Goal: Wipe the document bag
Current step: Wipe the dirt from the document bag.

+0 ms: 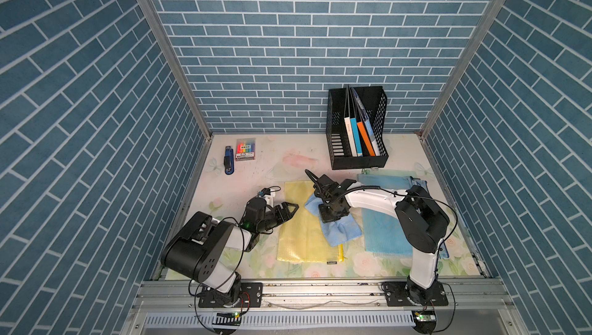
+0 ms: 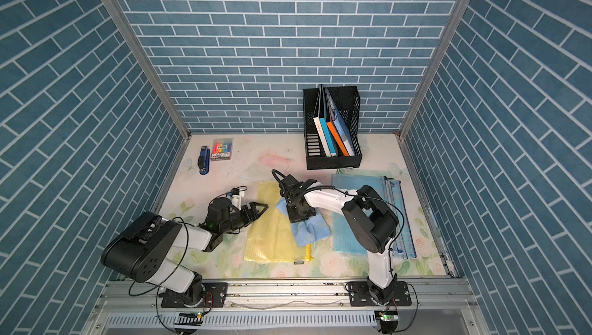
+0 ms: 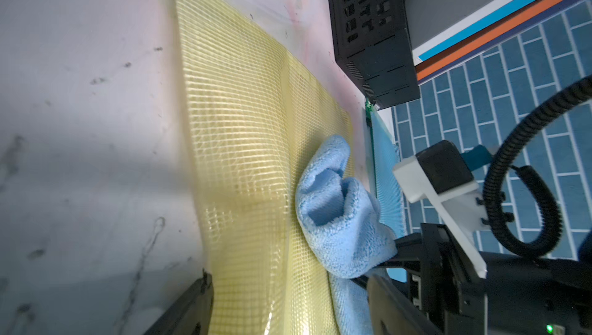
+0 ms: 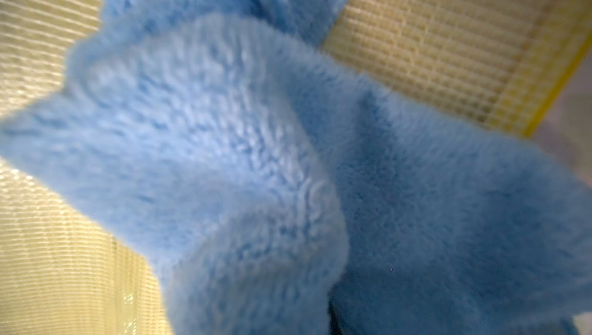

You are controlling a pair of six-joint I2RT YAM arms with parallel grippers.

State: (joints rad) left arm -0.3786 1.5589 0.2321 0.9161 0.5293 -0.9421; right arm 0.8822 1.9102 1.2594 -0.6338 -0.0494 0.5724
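Now: floral tabletop, blue brick walls; right claw pinches cloth, left claw agape.

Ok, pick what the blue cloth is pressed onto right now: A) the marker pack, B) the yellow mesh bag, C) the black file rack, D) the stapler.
B: in a top view the right end effector holds the blue cloth bunched down on the yellow mesh bag.
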